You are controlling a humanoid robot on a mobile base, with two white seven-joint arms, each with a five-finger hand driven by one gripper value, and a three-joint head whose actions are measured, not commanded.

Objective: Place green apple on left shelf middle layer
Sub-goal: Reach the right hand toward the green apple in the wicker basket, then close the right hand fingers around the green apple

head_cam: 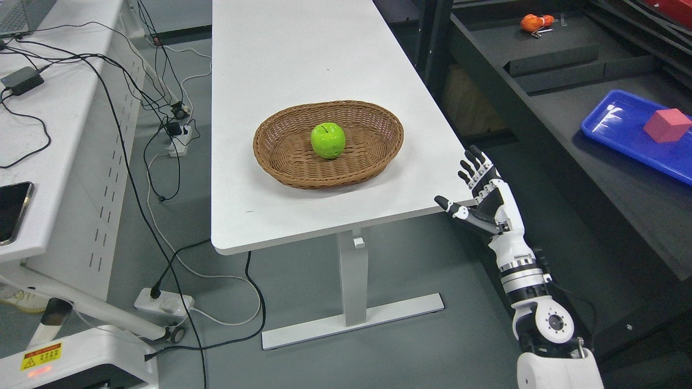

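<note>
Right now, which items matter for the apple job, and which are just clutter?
Job: green apple, wicker basket holding it, right hand open beside the white table.
Clutter: blue tray, red block, orange object, phone, power strip.

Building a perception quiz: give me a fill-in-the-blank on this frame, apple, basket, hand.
1. The green apple lies inside the brown wicker ____.
2. The basket stands on the ____ table.
3. The right hand is by the table's near right corner, its fingers ____ and holding nothing.
4. The pink cube sits on a ____ tray.

Missing words: basket; white; open; blue
</note>
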